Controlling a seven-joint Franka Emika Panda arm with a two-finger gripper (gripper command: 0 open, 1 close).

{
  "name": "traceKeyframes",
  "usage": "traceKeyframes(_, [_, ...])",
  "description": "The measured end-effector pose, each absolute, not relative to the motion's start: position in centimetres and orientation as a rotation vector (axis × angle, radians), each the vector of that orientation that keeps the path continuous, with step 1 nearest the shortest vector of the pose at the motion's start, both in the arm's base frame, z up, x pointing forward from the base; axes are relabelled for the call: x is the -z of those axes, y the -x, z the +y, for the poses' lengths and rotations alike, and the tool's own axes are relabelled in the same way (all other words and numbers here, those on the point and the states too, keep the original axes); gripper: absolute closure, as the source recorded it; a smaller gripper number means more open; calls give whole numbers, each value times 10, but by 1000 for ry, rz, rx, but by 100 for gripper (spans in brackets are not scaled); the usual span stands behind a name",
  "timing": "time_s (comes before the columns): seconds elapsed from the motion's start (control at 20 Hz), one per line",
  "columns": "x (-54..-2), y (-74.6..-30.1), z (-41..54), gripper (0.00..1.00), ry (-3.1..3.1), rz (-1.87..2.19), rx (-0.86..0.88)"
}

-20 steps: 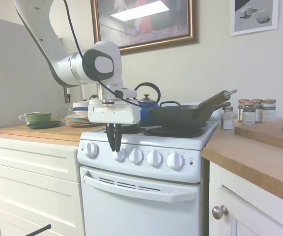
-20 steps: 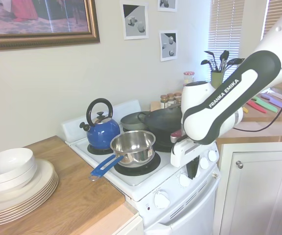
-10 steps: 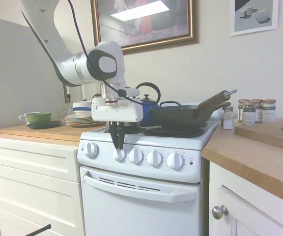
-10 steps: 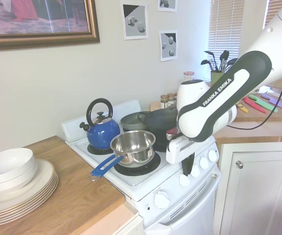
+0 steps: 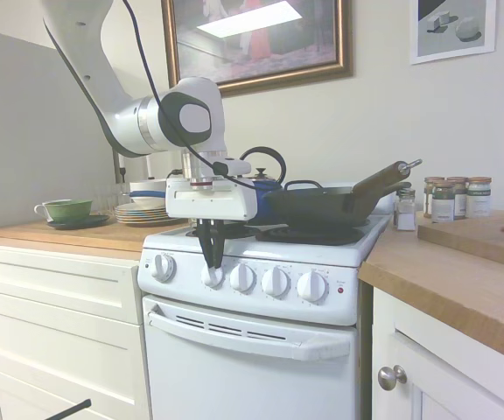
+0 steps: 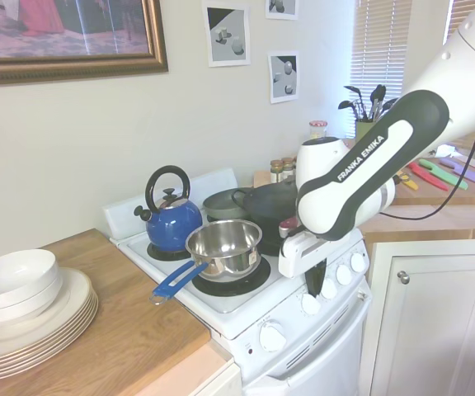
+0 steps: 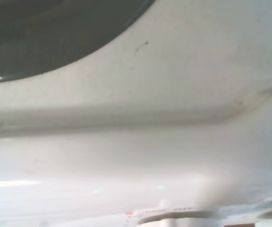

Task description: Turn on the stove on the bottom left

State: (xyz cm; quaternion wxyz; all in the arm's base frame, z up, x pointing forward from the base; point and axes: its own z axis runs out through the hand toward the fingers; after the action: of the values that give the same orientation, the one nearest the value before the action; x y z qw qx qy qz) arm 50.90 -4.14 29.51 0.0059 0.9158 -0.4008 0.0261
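1. The stove [image 5: 252,350] is a narrow white range between white cabinets with wooden tops. 5 round knobs run along its front panel, with a small red light [image 5: 340,290] at the panel's right end.
2. On the cooktop: a blue kettle [image 6: 168,221] at the far left, a steel saucepan [image 6: 223,245] with a blue handle on the near left burner, and dark pans on the right side.
3. The gripper [image 5: 209,264] hangs point-down in front of the panel, its black fingers drawn nearly together, tips at the top edge of the second knob from the left [image 5: 213,276]. I cannot tell whether they pinch the knob or just touch it.
4. The wrist view is blurred: white panel, a dark burner edge, a knob rim low in the frame. It is no help for contact.
5. Step in hand, as I judge it: seat on the knob and rotate.
6. To do it well: confirm that this knob governs the near left burner before committing; the leftmost knob [image 5: 163,267] sits just beside it. The panel markings are unreadable here.
7. Centre the fingers across the knob's ridge, close firmly, and turn about the knob's own axis so the tips do not skid off.
8. Risk: such knobs may need a push in first.
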Motion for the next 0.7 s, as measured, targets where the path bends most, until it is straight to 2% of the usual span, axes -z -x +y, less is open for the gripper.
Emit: traceKeyframes(0.7, [-297, -511, -23, 100, -2878, -1192, -84])
